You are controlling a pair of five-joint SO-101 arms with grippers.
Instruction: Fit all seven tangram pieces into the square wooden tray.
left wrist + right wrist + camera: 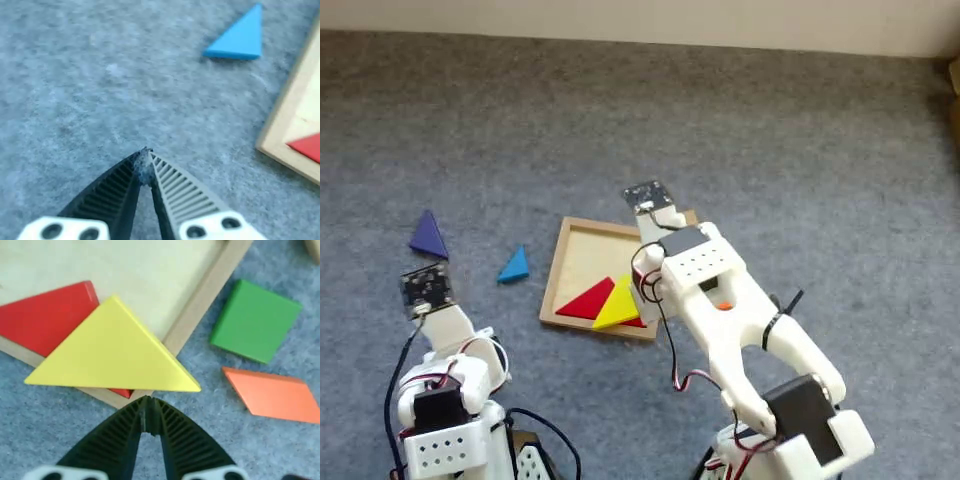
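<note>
The right gripper point(147, 415) has its fingers together on nothing and sits just outside the tray point(205, 295), at the side nearest the arms. Straight ahead of its tip lies the yellow triangle point(112, 357). Its long edge runs across the gripper's line and hangs over the tray's rim, and its body partly covers the red triangle point(47, 315) inside. So yellow is not seated; it looks propped on rim and red. The right arm is much the nearer to it, and the likely next job is to get it off the rim and flat inside. The green square point(255, 320) and orange piece point(272, 395) lie near each other on the bench point(280, 455), outside the tray. The left gripper point(145, 162), also closed and empty, sits well off with the blue triangle point(240, 37) ahead; the purple triangle point(428, 235) lies farther out
</note>
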